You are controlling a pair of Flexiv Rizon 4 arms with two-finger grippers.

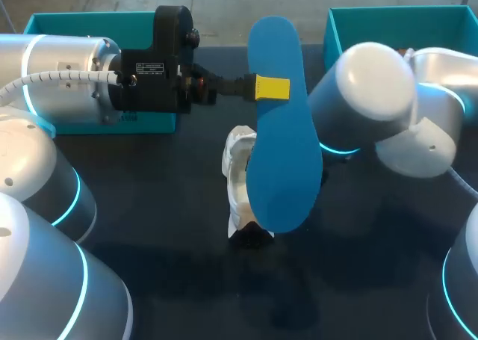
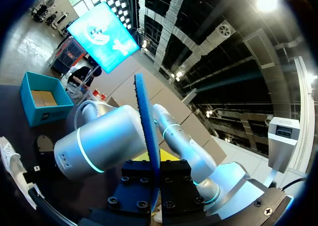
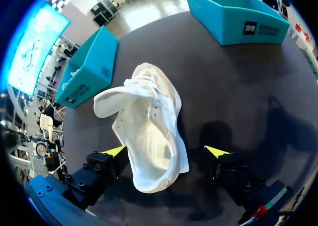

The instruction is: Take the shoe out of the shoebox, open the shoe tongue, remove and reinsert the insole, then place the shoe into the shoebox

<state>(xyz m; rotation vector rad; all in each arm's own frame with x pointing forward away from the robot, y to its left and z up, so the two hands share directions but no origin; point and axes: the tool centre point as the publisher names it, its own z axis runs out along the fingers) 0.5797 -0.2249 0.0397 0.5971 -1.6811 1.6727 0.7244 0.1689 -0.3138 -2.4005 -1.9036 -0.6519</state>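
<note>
My left gripper (image 1: 272,88) is clamped on the blue insole (image 1: 280,131), one yellow tip pressed on its upper face partway along its left edge. In the left wrist view the insole (image 2: 147,131) stands edge-on between the fingers of that gripper (image 2: 151,162) and runs straight out ahead of them. From above, the insole hangs over the middle of the table (image 1: 373,243). Its far end reaches toward the gap between the two boxes, and its near end covers part of the white shoe (image 1: 239,179).

My right gripper (image 3: 165,151) has its fingers spread wide, a yellow tip on either side of the shoe (image 3: 149,129). One tip sits just beside the heel, though I cannot tell whether it touches. The other stands apart from the shoe. The shoe rests on the dark table (image 3: 238,87), heel toward this gripper and toe pointing away. Its mouth is open and the tongue (image 3: 112,99) is folded out to one side.

Further out, the left teal box (image 1: 82,71) sits at the far left, partly behind my left arm. The right teal box (image 1: 396,22) sits at the far right, behind my right arm. Both are well apart from the shoe.
</note>
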